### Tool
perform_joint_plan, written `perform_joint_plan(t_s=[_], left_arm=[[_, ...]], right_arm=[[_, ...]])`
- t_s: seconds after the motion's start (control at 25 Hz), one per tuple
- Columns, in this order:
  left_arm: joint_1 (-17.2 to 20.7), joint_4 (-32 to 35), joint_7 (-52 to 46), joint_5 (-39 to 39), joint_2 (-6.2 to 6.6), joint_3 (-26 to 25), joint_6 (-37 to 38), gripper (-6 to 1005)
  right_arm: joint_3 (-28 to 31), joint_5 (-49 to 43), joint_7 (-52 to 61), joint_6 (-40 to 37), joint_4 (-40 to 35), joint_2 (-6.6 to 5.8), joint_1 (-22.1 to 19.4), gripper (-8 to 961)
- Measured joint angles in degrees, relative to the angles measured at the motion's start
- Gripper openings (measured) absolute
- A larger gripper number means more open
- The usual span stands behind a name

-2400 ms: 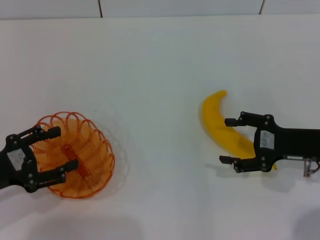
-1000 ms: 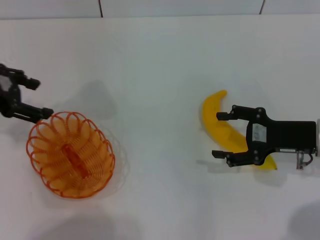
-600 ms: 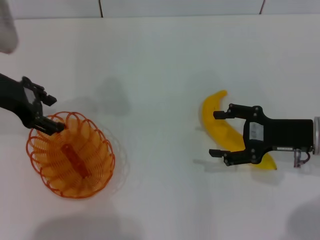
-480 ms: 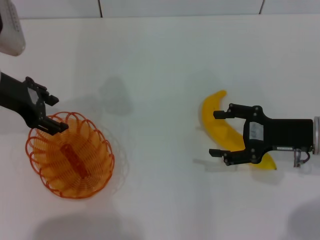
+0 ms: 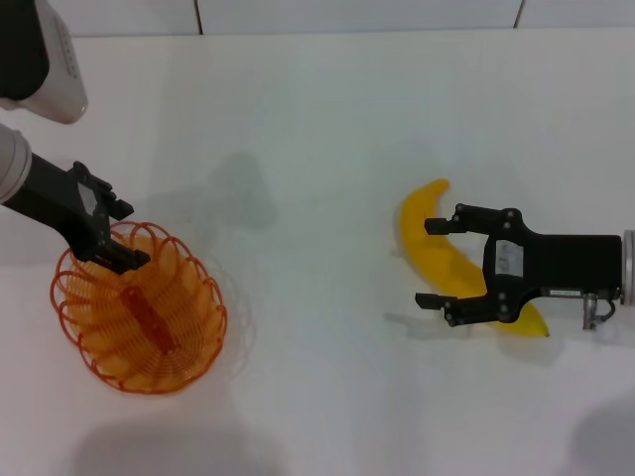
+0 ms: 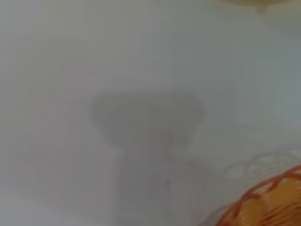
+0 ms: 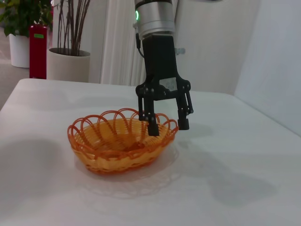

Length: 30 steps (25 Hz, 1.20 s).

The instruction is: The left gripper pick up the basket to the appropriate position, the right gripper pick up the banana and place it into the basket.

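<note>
The orange wire basket [image 5: 184, 332] sits on the white table at the near left, and it also shows in the right wrist view [image 7: 117, 150] and at a corner of the left wrist view [image 6: 270, 202]. My left gripper [image 5: 124, 234] points down at its far rim. It is open, with one finger inside the basket and one outside [image 7: 168, 127]. The yellow banana [image 5: 446, 268] lies on the table at the right. My right gripper [image 5: 429, 264] is open, with its fingers on either side of the banana's middle.
The table's far edge [image 5: 298, 33] meets a wall at the back. Bare table top lies between the basket and the banana. Potted plants [image 7: 70, 52] and a red object [image 7: 37, 49] stand beyond the table in the right wrist view.
My left gripper has swung from over the basket's left side down onto its far rim. My right gripper has edged slightly left along the banana, still open. Basket and banana have not moved.
</note>
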Motion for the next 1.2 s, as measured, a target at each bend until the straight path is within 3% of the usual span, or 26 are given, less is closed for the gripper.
perform_joint_plan(t_s=[0.16, 0.4, 0.8, 1.04, 1.2], left_arm=[[-0.3, -0.2, -1.2, 0.2, -0.01, 0.6, -0.5, 719], [-0.3, -0.2, -1.9, 0.1, -0.02, 2.0, -0.5, 492], [-0.3, -0.2, -2.5, 0.4, -0.01, 2.2, -0.5, 279], [-0.3, -0.2, -2.6, 0.5, -0.01, 2.3, -0.5, 86], [-0.3, -0.2, -2.6, 0.5, -0.01, 2.3, -0.5, 56]], right_arm=[[0.0, 0.0, 0.0, 0.1, 0.0, -0.06, 0.0, 879], [0.1, 0.0, 0.1, -0.1, 0.1, -0.09, -0.1, 880], [0.3, 0.0, 0.1, 0.0, 0.1, -0.07, -0.1, 880], [0.3, 0.0, 0.1, 0.1, 0.1, -0.07, -0.1, 879], [0.3, 0.0, 0.1, 0.1, 0.1, -0.07, -0.2, 879]])
